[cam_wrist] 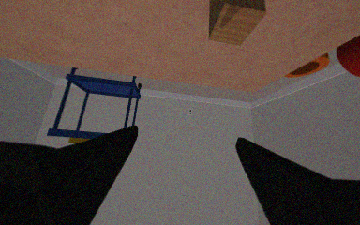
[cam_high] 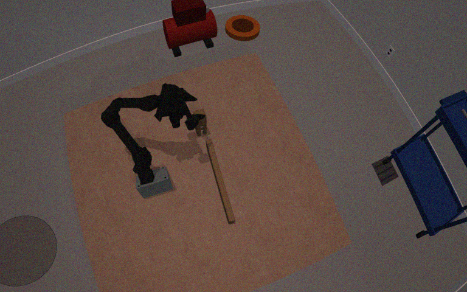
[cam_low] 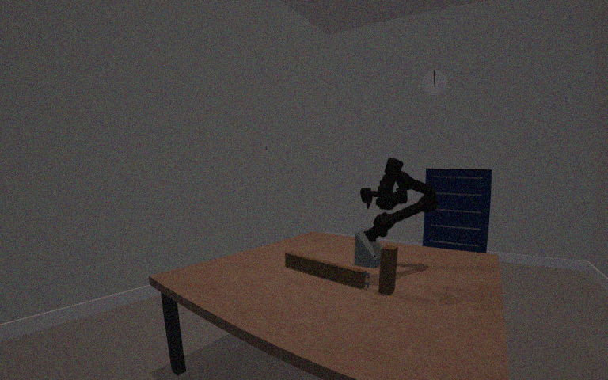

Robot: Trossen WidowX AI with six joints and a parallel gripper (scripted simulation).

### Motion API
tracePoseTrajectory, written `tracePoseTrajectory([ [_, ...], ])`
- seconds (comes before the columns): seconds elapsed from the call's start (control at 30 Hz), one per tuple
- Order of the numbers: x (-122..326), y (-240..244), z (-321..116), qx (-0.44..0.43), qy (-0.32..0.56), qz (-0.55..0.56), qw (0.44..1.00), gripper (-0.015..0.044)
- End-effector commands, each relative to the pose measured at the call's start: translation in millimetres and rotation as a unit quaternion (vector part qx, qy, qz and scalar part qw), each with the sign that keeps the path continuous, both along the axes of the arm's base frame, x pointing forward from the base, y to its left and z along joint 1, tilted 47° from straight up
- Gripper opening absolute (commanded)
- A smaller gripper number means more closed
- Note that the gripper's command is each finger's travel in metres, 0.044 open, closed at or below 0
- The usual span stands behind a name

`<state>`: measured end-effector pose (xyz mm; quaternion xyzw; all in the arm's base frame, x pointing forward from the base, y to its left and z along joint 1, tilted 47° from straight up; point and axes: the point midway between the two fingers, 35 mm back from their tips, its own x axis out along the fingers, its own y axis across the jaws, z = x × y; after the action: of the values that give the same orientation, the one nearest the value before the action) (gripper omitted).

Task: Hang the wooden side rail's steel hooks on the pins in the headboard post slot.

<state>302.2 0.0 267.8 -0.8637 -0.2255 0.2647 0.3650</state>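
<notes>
The wooden side rail (cam_high: 220, 182) (cam_low: 324, 270) lies along the table, standing on its long narrow edge. Its steel hooks (cam_low: 367, 279) point toward the post, with a small gap between. The headboard post (cam_high: 204, 122) (cam_low: 388, 271) (cam_wrist: 236, 23) stands upright beyond the hook end; its slotted face is toward the rail. The pins cannot be made out. My gripper (cam_high: 200, 107) (cam_wrist: 187, 136) is open and empty, high above the table near the post. In the top view a finger partly covers the post. The rail is out of the wrist view.
The arm's grey base (cam_high: 154, 188) (cam_low: 365, 252) stands on the table (cam_high: 275, 206) (cam_low: 268, 304) beside the rail. Off the table are a red compressor (cam_high: 189, 30), an orange ring (cam_high: 242, 34) and a blue cart (cam_high: 425, 182) (cam_wrist: 103, 86).
</notes>
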Motion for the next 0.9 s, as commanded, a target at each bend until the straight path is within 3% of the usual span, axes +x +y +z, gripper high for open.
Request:
tracePoseTrajectory([
  [0.0,-8,34,-35,-0.004,-0.001,0.073,0.997,0.044],
  [0.37,-60,110,-117,-0.007,-0.008,0.245,0.97,0.044],
  [0.87,-64,113,-120,-0.007,-0.008,0.252,0.968,0.044],
])
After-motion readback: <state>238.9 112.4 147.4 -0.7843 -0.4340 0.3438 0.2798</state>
